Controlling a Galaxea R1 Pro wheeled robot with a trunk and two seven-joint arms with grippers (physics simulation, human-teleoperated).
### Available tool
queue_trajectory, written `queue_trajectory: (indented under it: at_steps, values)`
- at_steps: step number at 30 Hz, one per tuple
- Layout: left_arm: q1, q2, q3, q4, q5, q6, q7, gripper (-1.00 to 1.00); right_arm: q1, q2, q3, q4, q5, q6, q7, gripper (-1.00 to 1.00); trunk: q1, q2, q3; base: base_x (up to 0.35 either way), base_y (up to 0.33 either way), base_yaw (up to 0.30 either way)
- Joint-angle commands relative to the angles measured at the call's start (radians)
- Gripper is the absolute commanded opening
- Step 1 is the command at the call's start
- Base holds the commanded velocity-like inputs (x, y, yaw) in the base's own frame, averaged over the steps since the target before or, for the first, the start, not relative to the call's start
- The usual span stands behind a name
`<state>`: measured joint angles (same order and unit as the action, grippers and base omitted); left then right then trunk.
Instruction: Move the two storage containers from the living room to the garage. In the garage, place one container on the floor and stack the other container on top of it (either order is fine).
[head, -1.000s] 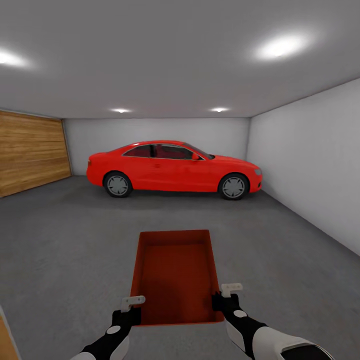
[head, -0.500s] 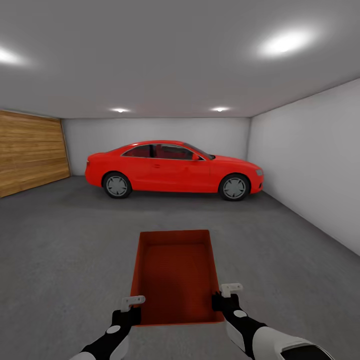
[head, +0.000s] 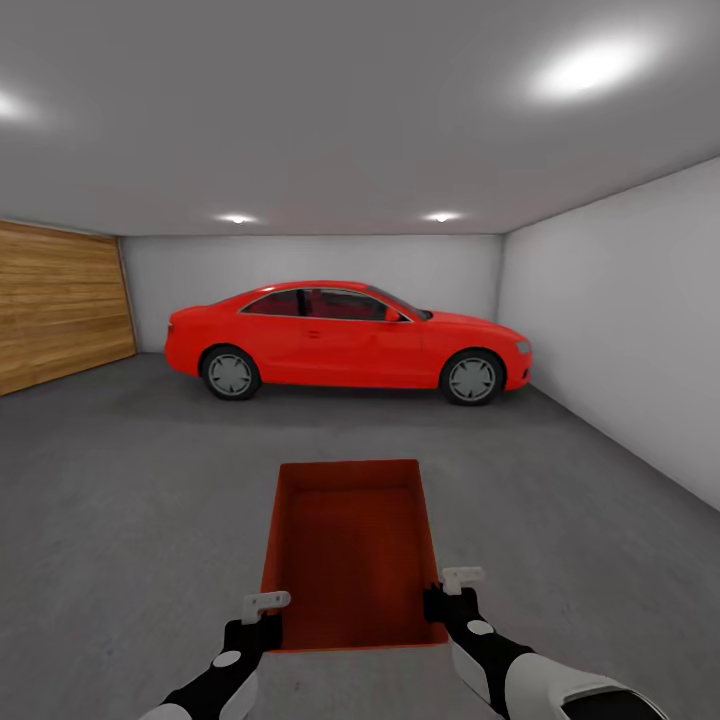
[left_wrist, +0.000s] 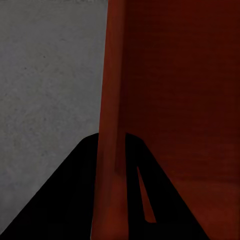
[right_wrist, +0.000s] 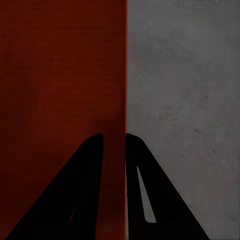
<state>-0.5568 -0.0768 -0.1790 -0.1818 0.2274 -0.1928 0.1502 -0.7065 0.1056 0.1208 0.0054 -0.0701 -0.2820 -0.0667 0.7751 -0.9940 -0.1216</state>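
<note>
Two grippers, left (head: 268, 612) and right (head: 452, 590), pinch the storage container's (head: 350, 545) side walls, fingers closed, carrying it level above the garage floor (head: 120, 500).

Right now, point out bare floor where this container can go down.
Open concrete floor stretches between the held storage container and the red car, from the wooden door to the white wall. Only the car's strip is taken.

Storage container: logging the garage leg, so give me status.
Left gripper and right gripper each shut on a side wall of the storage container. Garage floor ahead; red car parked at far wall.
</note>
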Motion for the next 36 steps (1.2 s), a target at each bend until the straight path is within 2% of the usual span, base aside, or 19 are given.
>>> queue_trajectory:
  at_steps: [1,36]
  values:
    - [-0.002,0.000,0.004,-0.004,-0.005,-0.016,-0.001,-1.00,-0.001,0.000,-0.021,0.004,-0.013,-0.003,-0.001,-1.00,0.001,-0.001,-0.001,0.321,0.000,0.000]
    - [-0.002,0.000,0.004,-0.004,-0.005,-0.015,-0.001,-1.00,-0.001,0.000,-0.021,0.004,-0.013,-0.002,-0.001,-1.00,0.001,-0.001,-0.001,0.321,0.000,0.000]
